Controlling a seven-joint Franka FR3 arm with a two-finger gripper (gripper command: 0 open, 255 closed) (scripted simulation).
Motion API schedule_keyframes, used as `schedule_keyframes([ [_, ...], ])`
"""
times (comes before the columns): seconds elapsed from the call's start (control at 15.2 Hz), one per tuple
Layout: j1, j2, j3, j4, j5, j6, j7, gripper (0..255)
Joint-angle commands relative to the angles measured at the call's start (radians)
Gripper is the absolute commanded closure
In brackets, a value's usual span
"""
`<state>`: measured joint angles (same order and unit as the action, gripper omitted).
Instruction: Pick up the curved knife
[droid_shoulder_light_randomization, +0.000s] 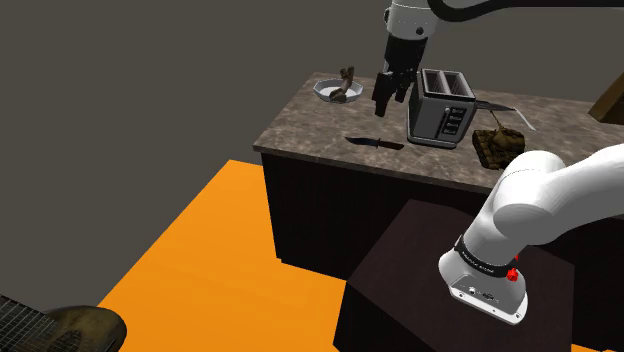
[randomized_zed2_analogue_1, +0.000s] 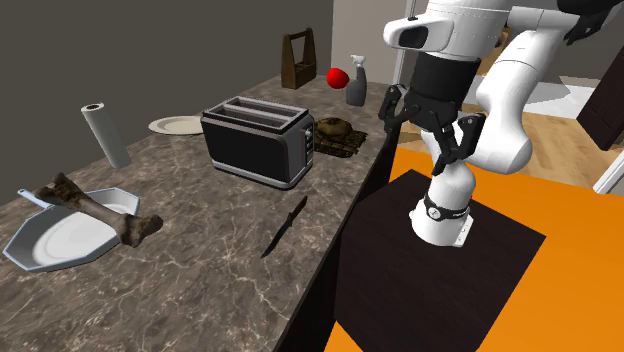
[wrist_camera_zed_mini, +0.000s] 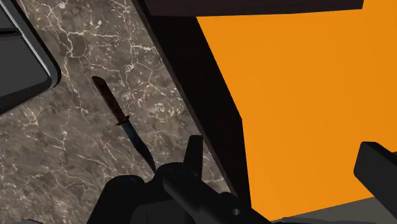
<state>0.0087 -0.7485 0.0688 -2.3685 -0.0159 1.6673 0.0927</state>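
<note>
The arm (droid_shoulder_light_randomization: 545, 200) holds its gripper (droid_shoulder_light_randomization: 391, 104) spread wide, pointing downward.

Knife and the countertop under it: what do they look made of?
Slim curved knife: brownish handle, possibly wood; dark bluish blade with a dull metallic look. Mottled brown-grey countertop: polished stone, probably marble, judging by its white veins.

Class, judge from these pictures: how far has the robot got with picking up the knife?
Done: nothing yet; the knife lies flat on the counter, untouched. In hand: the open gripper hangs above the counter's edge, with orange floor, not the knife, between its fingers in the wrist view. Left: line up, lower, close, lift.
</note>
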Motion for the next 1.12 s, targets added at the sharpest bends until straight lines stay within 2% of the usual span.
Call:
schedule_keyframes([
  [0.0,0.0,0.0,0.0,0.0,0.0,0.0,0.0,0],
  [0.53,-0.039,0.095,-0.141,-0.116,-0.076,0.214,-0.183,0],
  [1.06,-0.069,0.295,-0.283,-0.138,-0.12,0.439,-0.368,0],
])
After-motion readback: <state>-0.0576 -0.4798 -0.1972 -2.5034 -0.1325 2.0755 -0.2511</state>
